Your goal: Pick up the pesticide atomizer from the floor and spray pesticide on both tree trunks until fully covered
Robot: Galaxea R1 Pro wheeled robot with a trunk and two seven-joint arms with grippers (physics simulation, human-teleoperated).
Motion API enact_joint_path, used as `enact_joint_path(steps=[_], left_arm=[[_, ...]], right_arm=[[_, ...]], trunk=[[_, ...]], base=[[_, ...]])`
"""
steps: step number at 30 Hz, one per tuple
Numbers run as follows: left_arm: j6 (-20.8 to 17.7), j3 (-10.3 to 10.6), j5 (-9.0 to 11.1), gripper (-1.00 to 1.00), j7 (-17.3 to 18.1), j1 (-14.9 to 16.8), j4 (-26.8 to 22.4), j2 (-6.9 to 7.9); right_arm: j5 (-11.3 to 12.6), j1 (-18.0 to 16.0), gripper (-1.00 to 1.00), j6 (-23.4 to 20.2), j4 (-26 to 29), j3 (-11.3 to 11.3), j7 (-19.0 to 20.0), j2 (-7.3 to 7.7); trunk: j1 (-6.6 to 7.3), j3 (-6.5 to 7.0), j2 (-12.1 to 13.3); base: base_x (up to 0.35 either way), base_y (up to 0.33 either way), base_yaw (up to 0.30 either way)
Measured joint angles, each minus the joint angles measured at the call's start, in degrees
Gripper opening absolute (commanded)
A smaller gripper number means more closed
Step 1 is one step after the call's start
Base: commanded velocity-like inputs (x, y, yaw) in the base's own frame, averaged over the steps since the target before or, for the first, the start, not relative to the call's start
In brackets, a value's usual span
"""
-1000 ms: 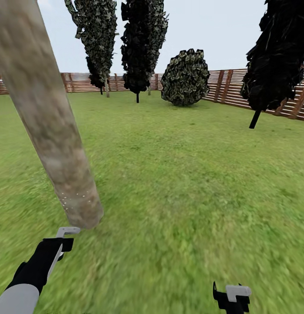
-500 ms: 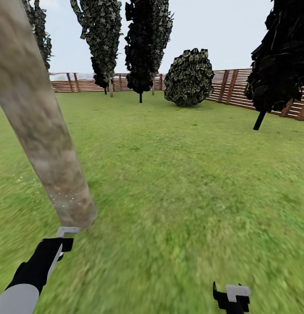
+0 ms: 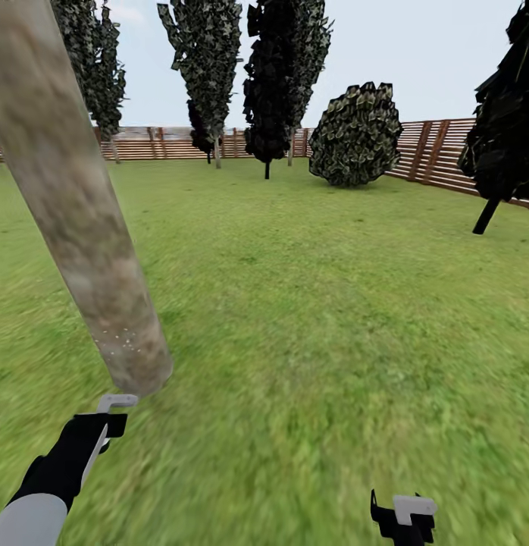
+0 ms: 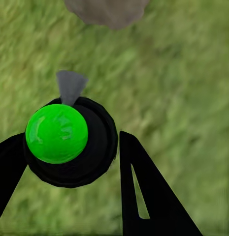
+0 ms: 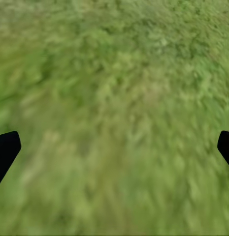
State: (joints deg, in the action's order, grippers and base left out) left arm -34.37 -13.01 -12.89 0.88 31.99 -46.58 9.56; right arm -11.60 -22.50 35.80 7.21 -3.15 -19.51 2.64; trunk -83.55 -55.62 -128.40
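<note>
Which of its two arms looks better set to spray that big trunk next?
Left, probably. Its pincer grips the green-topped atomizer, nozzle toward the trunk, which already carries white specks low down. The right pincer is open over grass.

The leaning grey-brown tree trunk [image 3: 82, 227], white-specked near its base, rises from grass [image 3: 333, 318].

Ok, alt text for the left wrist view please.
The left gripper holds the black atomizer with its bright green cap, grey nozzle aimed toward the base of a grey-brown tree trunk above blurred grass.
</note>
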Motion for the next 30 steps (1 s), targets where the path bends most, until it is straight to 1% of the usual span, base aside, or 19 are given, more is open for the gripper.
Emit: enact_joint_path(steps=[11,22,30], left_arm=[[0.0,0.0,0.0,-1.00,0.0,0.0,0.0,-0.06],[0.0,-0.1,0.0,-1.00,0.0,0.0,-0.1,-0.06],[0.0,-0.2,0.0,-1.00,0.0,0.0,-0.1,0.01]], right_arm=[[0.0,0.0,1.00,0.0,0.0,0.0,0.0,0.00],[0.0,0.0,1.00,0.0,0.0,0.0,0.0,0.00],[0.0,0.0,1.00,0.0,0.0,0.0,0.0,0.00]], trunk=[[0.00,0.00,0.0],[0.00,0.00,0.0],[0.00,0.00,0.0]], base=[[0.162,-0.250,0.271],[0.165,-0.237,0.036],[0.161,-0.235,0.248]])
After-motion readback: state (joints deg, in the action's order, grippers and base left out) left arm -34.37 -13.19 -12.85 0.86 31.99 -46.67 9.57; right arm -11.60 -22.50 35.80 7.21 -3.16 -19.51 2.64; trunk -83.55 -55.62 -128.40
